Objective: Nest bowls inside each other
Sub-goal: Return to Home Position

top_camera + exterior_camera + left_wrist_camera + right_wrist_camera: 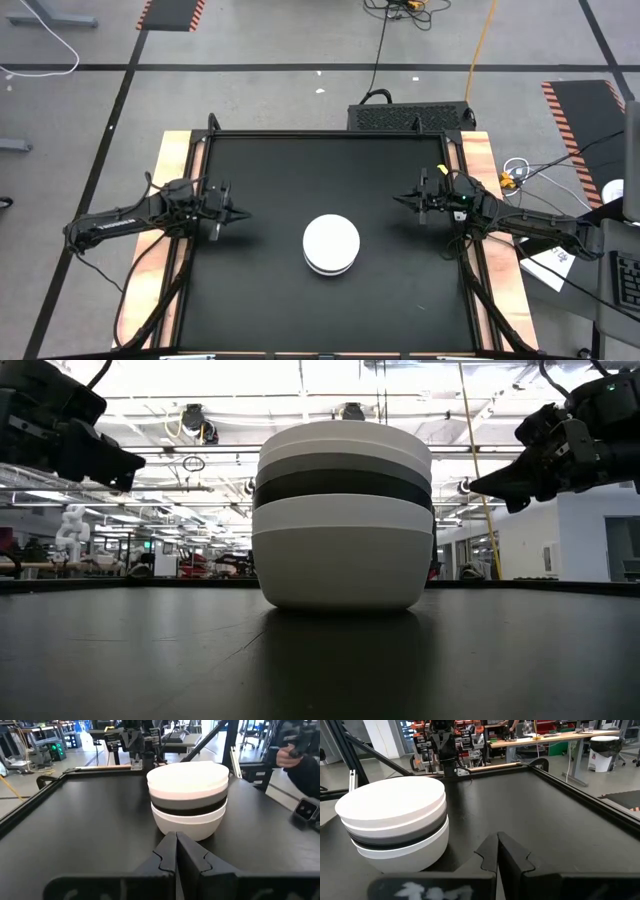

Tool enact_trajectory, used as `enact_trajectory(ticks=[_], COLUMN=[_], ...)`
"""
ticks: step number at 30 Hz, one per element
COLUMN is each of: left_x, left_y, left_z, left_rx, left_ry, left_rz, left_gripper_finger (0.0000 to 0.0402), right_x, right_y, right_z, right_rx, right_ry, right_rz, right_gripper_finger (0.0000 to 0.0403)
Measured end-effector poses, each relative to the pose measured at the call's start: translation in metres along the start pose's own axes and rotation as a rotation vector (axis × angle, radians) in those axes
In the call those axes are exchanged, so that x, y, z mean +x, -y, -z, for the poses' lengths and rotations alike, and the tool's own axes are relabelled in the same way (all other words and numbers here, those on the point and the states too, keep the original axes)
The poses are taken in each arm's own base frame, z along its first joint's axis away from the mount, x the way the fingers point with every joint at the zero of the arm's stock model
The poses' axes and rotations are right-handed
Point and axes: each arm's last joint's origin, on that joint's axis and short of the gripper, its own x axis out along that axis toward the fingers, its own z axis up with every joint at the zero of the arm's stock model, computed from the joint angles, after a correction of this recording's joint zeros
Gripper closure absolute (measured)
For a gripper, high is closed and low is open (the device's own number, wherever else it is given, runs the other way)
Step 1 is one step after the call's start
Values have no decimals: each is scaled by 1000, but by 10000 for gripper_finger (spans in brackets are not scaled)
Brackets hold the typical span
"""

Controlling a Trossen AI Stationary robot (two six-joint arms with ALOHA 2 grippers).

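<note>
At the middle of the black desk, the bowls are sitting nested in one stack, well apart from both hands. From above only the top white bowl is showing, with a sliver of a lower rim peeking out under it; everything below is being hidden. Side on, the bowls are reading as a white bottom, another white rim, a black band, a grey band, then white on top. Dark grey and black are hard to split, so the count is not coming clear. Over the desk's left side the left hand is hanging, pointing toward the stack, its fingers pressing together and gripping nothing. On the right side the right hand is facing the stack too, fingers pinched closed and empty. Both wrist views are cutting each hand off behind the fingers. Beyond the desk edge a person's dark sleeve is showing, cropped by the frame.
</note>
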Motion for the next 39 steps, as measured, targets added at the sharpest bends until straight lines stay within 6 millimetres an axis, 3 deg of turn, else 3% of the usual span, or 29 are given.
enact_trajectory(ticks=[10, 39], left_x=[0, 0], left_y=[-3, -3], left_z=[-2, -2], left_rx=[-42, -42], left_ry=[12, 14], left_rz=[-86, -89], left_gripper_finger=[383, 382], right_x=[0, 0], right_y=[0, 0], right_z=[0, 0], right_rx=[-1, 26], right_ry=[0, -1], right_rz=[0, -1], right_gripper_finger=[403, 403])
